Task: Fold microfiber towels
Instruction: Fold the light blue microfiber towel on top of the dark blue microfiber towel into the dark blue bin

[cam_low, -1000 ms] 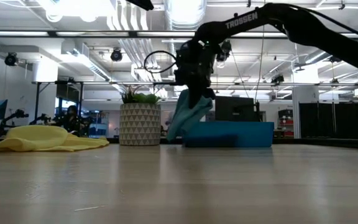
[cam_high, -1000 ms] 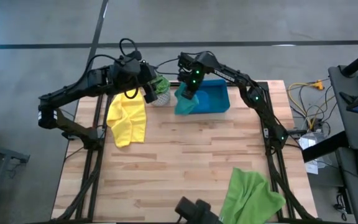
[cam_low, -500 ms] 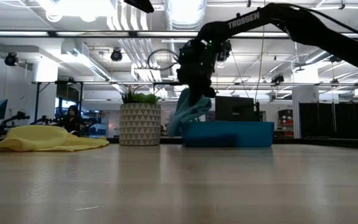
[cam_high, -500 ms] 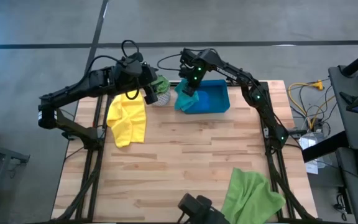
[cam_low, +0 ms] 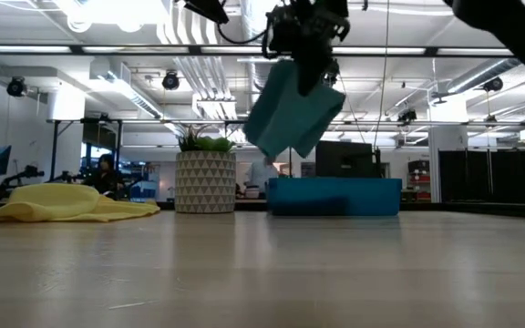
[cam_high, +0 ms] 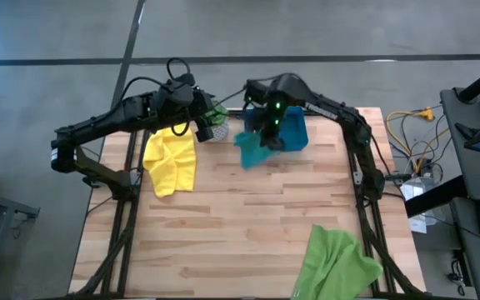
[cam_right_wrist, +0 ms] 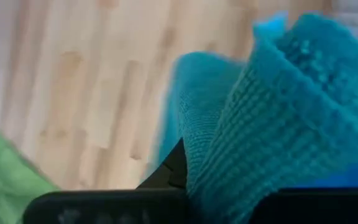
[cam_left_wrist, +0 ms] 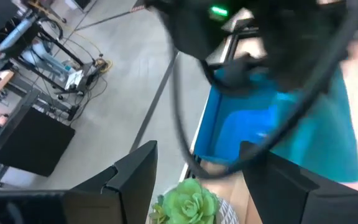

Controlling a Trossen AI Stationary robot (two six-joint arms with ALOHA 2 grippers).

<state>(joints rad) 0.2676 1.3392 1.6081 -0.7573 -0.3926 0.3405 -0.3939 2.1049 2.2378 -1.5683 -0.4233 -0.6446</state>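
My right gripper (cam_low: 314,56) is shut on the teal towel (cam_low: 292,115), which hangs in the air above the left end of the blue plastic tray (cam_low: 335,196); from above it shows at the tray's left side (cam_high: 252,148). My left gripper (cam_left_wrist: 197,186) is open and empty over the potted plant (cam_high: 215,117) at the far left. The yellow towel (cam_high: 171,158) lies crumpled on the table at the left. The light green towel (cam_high: 336,262) lies over the near right edge. The blue towel is not in view. My right gripper holds the teal towel by a bunched fold at its top (cam_right_wrist: 272,118), pinched between the two fingers, several layers thick. The fingers come from above, pointing down. The towel hangs slack below them (cam_low: 290,128), clear of the tray and the table.
The potted plant in its patterned pot (cam_low: 205,182) stands just left of the tray (cam_high: 297,129) at the far edge. The bare wooden table top (cam_high: 257,217) spreads between the yellow and the light green towel.
My right gripper has gone up and a little toward the near edge with the teal towel. The towel, which leaned on the tray's left end, now hangs lifted clear of it.
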